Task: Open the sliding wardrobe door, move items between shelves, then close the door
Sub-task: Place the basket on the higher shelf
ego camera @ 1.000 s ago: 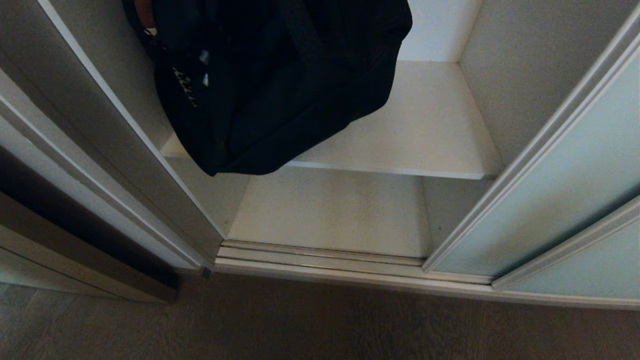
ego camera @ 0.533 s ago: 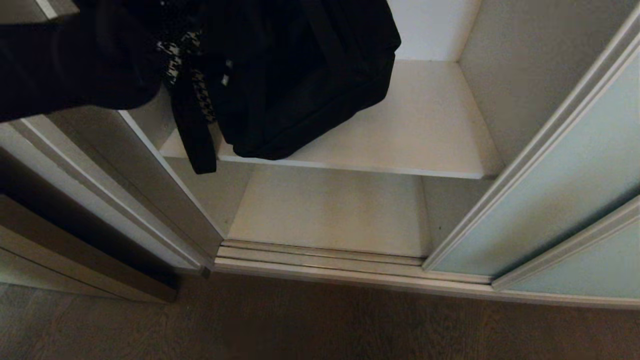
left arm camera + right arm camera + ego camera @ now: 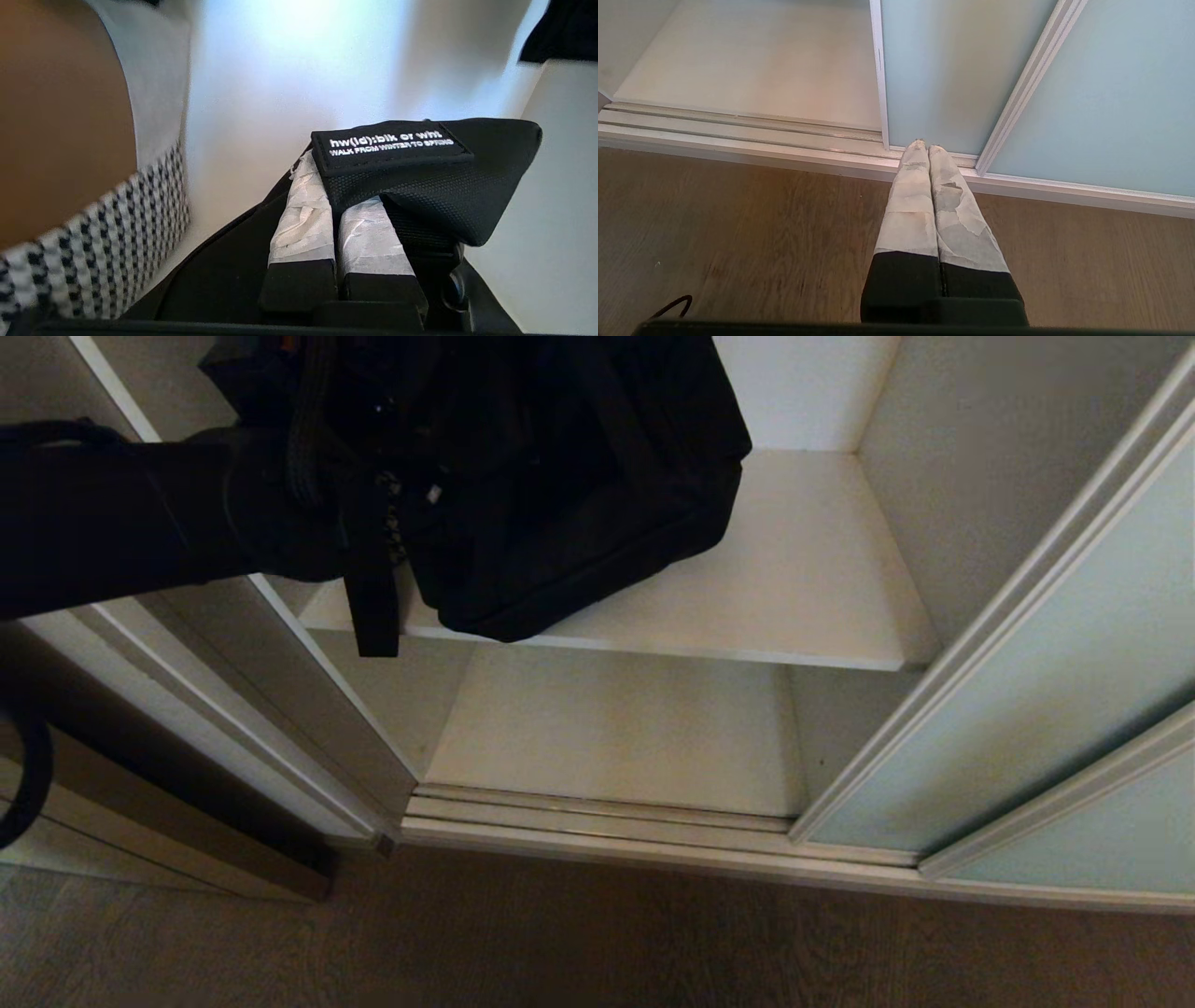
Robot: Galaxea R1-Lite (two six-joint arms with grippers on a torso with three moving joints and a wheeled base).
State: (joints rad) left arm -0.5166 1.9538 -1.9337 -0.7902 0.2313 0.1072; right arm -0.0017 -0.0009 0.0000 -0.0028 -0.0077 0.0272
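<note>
Left gripper, tape-wrapped fingers pressed together, is clamped on the bag at a woven black tab w/ a rubbery patch reading "hw(ld):blk or wht / WALK FROM WINTER TO SPRING" in white. Bag is soft, floppy black fabric, slumped on the left part of the upper shelf, its front bulging over the shelf edge; wide strap dangles past the edge. Black left arm reaches in from the left across the wardrobe's side frame. In the left wrist view a black-and-white houndstooth cloth hangs beside the gripper, brown surface next to it. Lower shelf is plain white board, bare. Door, frosted pale blue-green glass in a cream frame, stands slid to the right. Right gripper, taped fingers together, holding nothing, hangs over wood-grain floor near the door track.
</note>
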